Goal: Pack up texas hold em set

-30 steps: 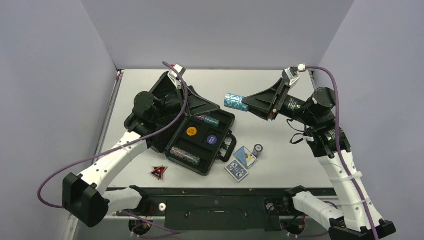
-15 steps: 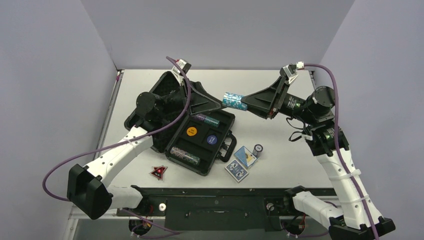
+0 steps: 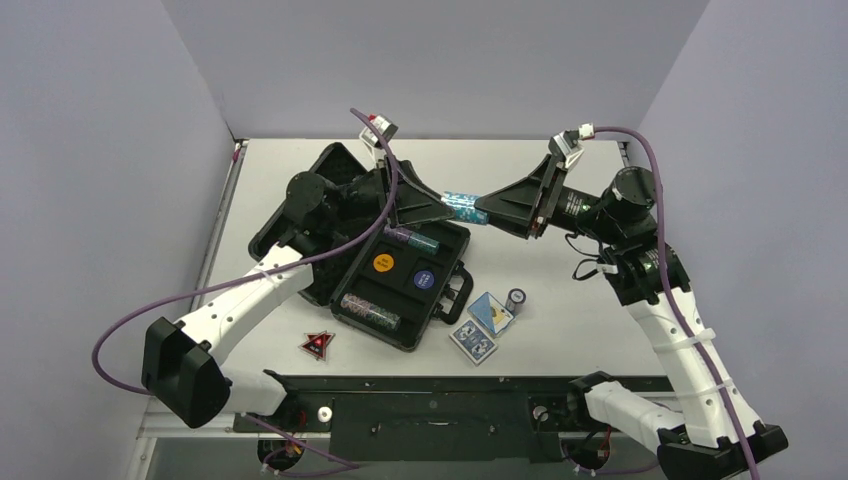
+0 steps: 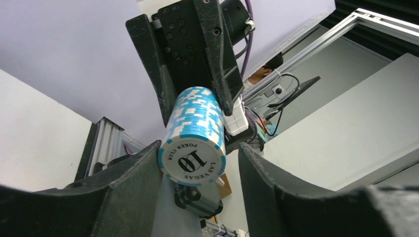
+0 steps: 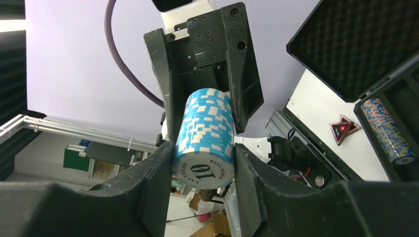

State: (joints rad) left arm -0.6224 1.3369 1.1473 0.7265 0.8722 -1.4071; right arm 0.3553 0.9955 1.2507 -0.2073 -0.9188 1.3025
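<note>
Top view: blue chip roll (image 3: 462, 206) is held off the table, over the far corner of the open briefcase (image 3: 405, 300), and spans from left gripper (image 3: 440, 208) to right gripper (image 3: 487, 212).
Left wrist: roll end lies between the left jaws. It touches one finger, with a gap at the other, so the jaws are unclamped.
Right wrist: both right fingers press the roll, a firm grip.
</note>
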